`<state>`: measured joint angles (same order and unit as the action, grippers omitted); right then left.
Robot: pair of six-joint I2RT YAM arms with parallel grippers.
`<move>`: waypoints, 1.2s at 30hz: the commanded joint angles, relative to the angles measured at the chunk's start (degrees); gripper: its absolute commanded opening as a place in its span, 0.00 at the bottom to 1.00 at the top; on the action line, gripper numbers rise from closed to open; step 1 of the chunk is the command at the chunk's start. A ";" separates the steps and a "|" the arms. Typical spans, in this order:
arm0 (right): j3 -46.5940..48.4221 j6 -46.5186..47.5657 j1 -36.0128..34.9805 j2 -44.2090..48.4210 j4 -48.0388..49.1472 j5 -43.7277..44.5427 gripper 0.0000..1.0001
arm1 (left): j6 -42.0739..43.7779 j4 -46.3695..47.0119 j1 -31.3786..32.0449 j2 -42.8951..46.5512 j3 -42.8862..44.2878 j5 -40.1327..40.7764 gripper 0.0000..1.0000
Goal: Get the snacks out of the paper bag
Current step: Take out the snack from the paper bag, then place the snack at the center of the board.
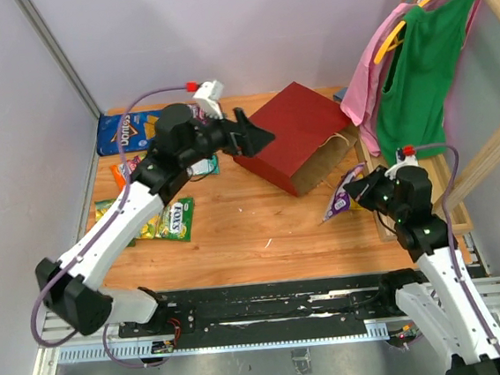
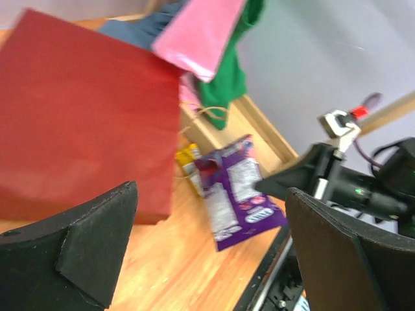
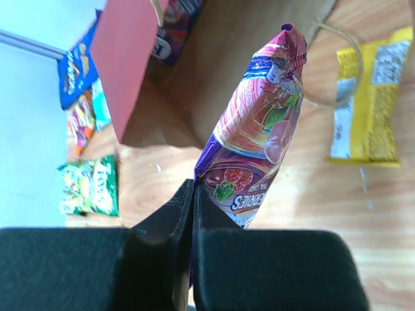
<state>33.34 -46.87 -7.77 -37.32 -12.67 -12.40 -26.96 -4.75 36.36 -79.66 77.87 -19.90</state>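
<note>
The red paper bag (image 1: pixel 291 132) lies on its side, its brown mouth (image 3: pixel 220 65) open toward the right arm. My right gripper (image 1: pixel 363 189) is shut on a purple-pink Fox's candy bag (image 3: pixel 259 142), which hangs just outside the mouth above the table (image 1: pixel 340 202). Another packet (image 3: pixel 174 26) shows inside the bag. A yellow packet (image 3: pixel 366 110) lies beside the loop handle (image 3: pixel 337 71). My left gripper (image 1: pixel 258 138) is open and empty, hovering at the bag's left side (image 2: pixel 84 116). The blue Doritos bag (image 1: pixel 125 129), an orange packet (image 1: pixel 129 170) and green Fox's packets (image 1: pixel 178 219) lie at the left.
Pink (image 1: pixel 371 61) and green (image 1: pixel 415 65) clothes hang on a wooden rack at the right, close to my right arm. Grey walls close in the left and the back. A black rail (image 1: pixel 270 305) runs along the near edge.
</note>
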 commanded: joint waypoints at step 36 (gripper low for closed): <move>34.21 35.32 -44.51 -26.81 -12.23 22.85 0.01 | -0.31 -8.37 -30.03 20.10 -24.44 5.06 1.00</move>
<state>63.61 -15.57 -49.30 -55.59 -28.67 6.85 -26.24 -16.38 7.05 -60.31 54.30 -13.65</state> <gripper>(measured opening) 0.012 0.994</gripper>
